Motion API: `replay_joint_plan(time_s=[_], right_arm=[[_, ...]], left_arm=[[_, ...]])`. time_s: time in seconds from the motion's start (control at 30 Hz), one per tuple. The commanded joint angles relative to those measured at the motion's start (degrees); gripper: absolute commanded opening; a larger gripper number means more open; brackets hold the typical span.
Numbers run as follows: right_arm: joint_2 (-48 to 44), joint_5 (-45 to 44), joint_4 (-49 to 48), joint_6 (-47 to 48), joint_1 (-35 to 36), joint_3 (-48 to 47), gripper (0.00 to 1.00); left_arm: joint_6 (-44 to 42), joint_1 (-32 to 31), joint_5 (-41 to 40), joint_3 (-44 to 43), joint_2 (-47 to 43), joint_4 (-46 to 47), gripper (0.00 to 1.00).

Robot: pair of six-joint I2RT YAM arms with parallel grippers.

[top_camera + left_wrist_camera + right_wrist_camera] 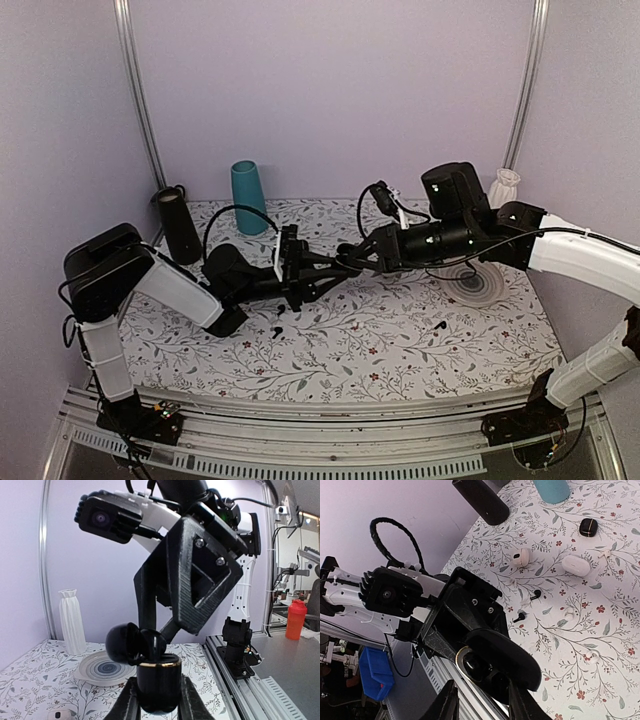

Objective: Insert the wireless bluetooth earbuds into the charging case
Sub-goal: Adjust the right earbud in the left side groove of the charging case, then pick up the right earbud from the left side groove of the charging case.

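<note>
My left gripper (159, 700) is shut on the charging case (159, 682), a glossy black case with a gold rim, and holds it upright above the table with its lid (122, 642) swung open. In the top view the left gripper (298, 268) and the right gripper (345, 262) meet tip to tip above mid-table. My right gripper (482, 692) is partly open around a black earbud (152, 647) at the case's open mouth (472, 662). Two more black earbuds (535, 594) (520, 615) lie on the cloth, and another lies at the right (438, 326).
A smaller black case (588, 527), two white cases (576, 565) (521, 557) and white earbuds (569, 612) lie on the floral cloth. A black cylinder (180, 225) and teal cup (245, 197) stand at the back left, a white vase (503, 187) and a plate (478, 285) at the right.
</note>
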State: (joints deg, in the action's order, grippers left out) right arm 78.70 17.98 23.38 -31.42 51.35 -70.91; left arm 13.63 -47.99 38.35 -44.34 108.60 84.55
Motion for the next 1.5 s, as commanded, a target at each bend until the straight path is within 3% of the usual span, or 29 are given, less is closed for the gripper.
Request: replay_joint_plan(time_s=[0.0, 0.4, 0.63, 0.9, 1.47], right_arm=[[-1.88, 1.94, -2.84, -1.37, -0.84, 0.90, 0.34], [-5.67, 2.82, -3.30, 1.13, -1.77, 1.22, 0.34], [-12.60, -1.22, -14.40, 5.67, -1.73, 9.72, 0.38], [-16.35, 3.67, -27.79, 8.76, -1.86, 19.18, 0.42], [-14.65, 10.63, -27.79, 12.24, -1.79, 19.47, 0.42]], left_arm=[[-3.14, -0.36, -1.52, 0.81, -2.06, -0.63, 0.00], [-5.71, 0.21, 0.55, 1.72, -1.79, 2.46, 0.00], [-4.46, 2.92, 7.82, 3.28, -2.82, 10.13, 0.00], [-10.05, 3.46, 10.75, 4.80, -8.60, 7.11, 0.00], [-26.55, 2.44, 8.21, 5.92, -11.92, -1.89, 0.00]])
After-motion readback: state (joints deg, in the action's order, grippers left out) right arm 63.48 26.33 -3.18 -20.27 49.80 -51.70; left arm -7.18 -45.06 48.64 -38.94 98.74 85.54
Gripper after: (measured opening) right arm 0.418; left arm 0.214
